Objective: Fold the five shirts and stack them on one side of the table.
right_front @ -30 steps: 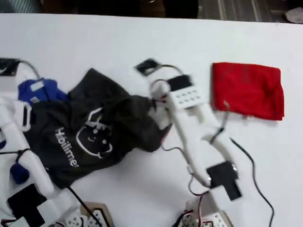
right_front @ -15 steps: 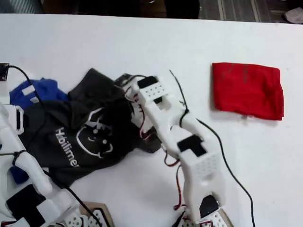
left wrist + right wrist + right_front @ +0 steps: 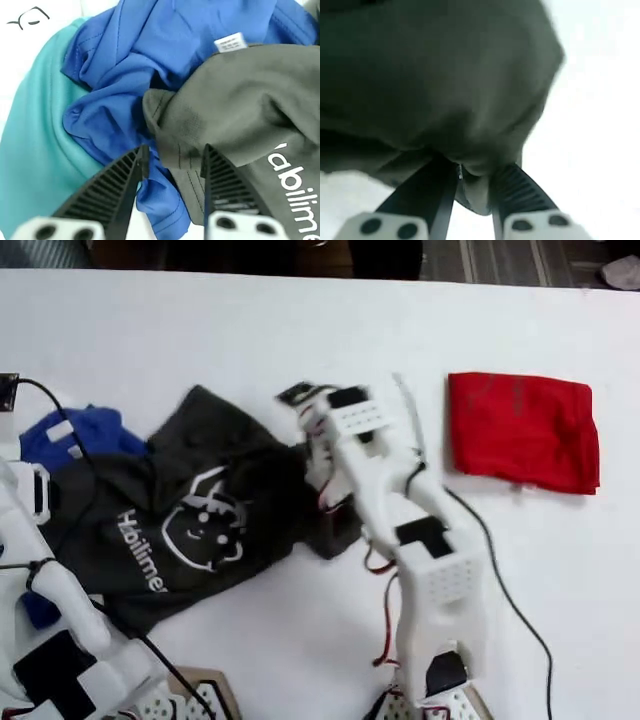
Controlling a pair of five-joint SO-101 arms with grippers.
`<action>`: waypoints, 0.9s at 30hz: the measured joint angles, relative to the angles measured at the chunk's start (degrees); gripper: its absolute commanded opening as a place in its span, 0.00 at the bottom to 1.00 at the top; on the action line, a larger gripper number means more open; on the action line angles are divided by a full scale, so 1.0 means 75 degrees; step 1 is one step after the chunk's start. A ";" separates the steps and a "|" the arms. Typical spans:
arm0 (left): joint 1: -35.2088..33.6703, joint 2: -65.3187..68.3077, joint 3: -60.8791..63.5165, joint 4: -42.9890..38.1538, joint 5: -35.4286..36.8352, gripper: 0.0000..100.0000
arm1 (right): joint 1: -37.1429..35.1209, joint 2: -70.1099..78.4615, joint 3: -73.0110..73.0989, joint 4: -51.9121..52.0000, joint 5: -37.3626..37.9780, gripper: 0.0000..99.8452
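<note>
**Right pincer (image 3: 472,172) nips the dark shirt (image 3: 200,510); left pincer (image 3: 175,160) hangs open**

The white desk (image 3: 300,330) carries everything. The dark shirt lies crumpled and unfolded across its left half, white print facing up.

The right arm (image 3: 420,540) rises from its base at the near edge and stretches up the middle of the desk. Its wrist bends down over the dark shirt's right edge. There its pincer is closed almost fully, with a bunched fold of the dark cloth pinched between the fingers.

The left arm (image 3: 60,590) stands along the desk's left edge. Its pincer is well open and holds nothing, poised over the spot where the dark shirt's hem overlaps the blue shirt (image 3: 75,435).

The red shirt (image 3: 520,430) lies folded into a flat rectangle on the right side, well apart from the rest.

The blue shirt sits rumpled at the far left, partly under the dark one. The teal shirt (image 3: 35,140) lies just beside and beneath the blue.
</note>
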 measured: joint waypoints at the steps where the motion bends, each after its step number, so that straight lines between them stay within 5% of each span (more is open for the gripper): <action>1: 0.0047 0.0000 0.0000 0.0000 0.0000 0.19 | 0.0234 -0.0223 0.0000 0.0070 0.0035 0.02; 9: 0.1289 0.0000 0.0000 0.0000 0.0105 0.19 | 0.2028 -0.2239 0.0000 0.0996 0.1055 0.02; 18: 0.2895 0.0270 0.0000 -0.0047 0.0703 0.19 | 0.2520 -0.2766 0.0492 0.1559 0.1301 0.02; 27: 0.3153 0.2473 -0.0316 -0.0586 0.1582 0.19 | 0.4642 -0.2766 0.0492 0.1829 0.2286 0.02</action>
